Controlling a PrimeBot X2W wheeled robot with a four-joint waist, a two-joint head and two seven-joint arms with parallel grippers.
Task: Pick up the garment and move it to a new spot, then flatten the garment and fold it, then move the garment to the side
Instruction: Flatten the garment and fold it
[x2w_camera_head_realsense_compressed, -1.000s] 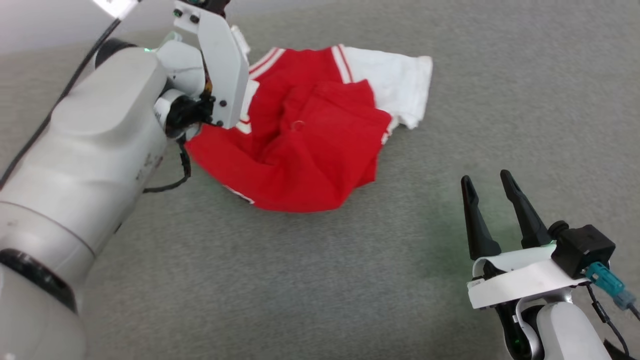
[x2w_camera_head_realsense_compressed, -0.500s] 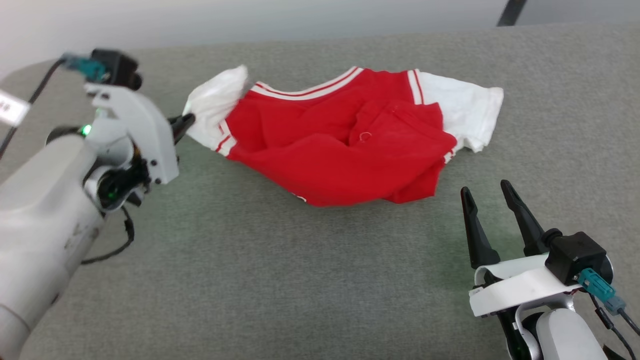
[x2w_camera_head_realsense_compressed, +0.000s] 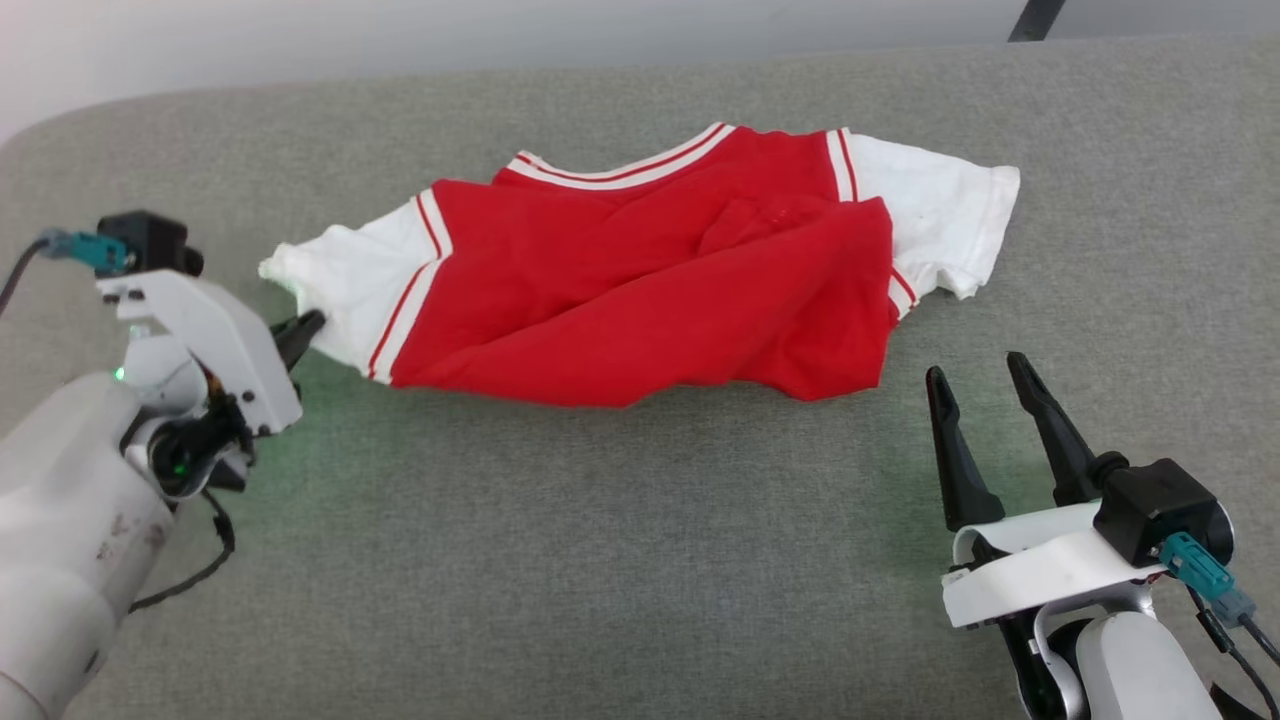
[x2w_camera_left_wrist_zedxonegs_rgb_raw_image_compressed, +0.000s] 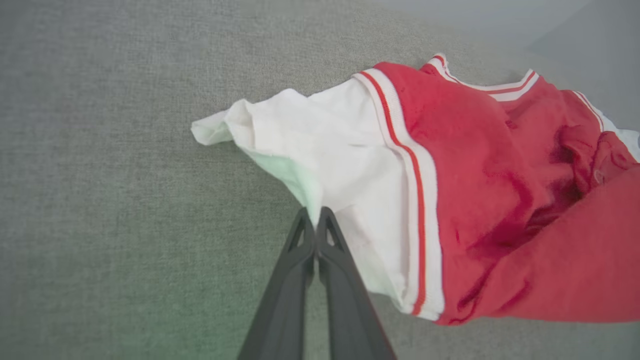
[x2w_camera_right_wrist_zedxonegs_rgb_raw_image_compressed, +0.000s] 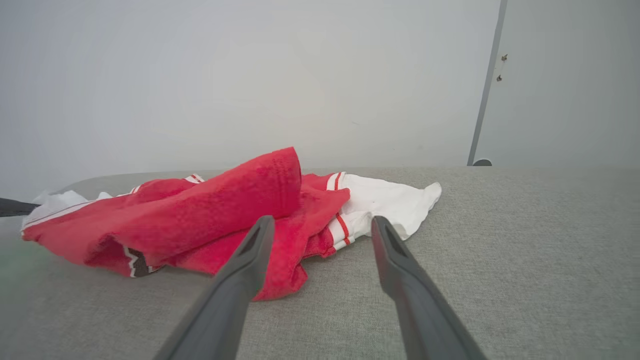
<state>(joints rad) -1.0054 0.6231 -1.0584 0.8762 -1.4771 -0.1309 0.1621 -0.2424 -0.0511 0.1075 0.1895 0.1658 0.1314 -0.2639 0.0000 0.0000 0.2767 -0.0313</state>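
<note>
The garment (x2w_camera_head_realsense_compressed: 640, 270) is a red jersey with white-and-red striped trim and white parts at both ends, lying stretched and rumpled across the grey surface (x2w_camera_head_realsense_compressed: 600, 560). My left gripper (x2w_camera_head_realsense_compressed: 310, 325) is shut on the edge of its white left end (x2w_camera_left_wrist_zedxonegs_rgb_raw_image_compressed: 310, 165); in the left wrist view the garment (x2w_camera_left_wrist_zedxonegs_rgb_raw_image_compressed: 475, 165) spreads to the right of the closed fingers, and my left gripper (x2w_camera_left_wrist_zedxonegs_rgb_raw_image_compressed: 314, 215) pinches the white cloth. My right gripper (x2w_camera_head_realsense_compressed: 975, 365) stands open just short of the garment's right end, nothing between its fingers. In the right wrist view my right gripper (x2w_camera_right_wrist_zedxonegs_rgb_raw_image_compressed: 322, 220) points at the bunched garment (x2w_camera_right_wrist_zedxonegs_rgb_raw_image_compressed: 210, 205).
A pale wall (x2w_camera_right_wrist_zedxonegs_rgb_raw_image_compressed: 250, 75) rises behind the grey surface's far edge, with a dark pole (x2w_camera_right_wrist_zedxonegs_rgb_raw_image_compressed: 484, 95) at the right. Bare grey cloth surface lies in front of the garment and to both sides.
The head camera has tilted up. My left gripper has drawn the garment's white end out to the left, stretching the crumpled jersey wider. The right gripper has stayed open in place.
</note>
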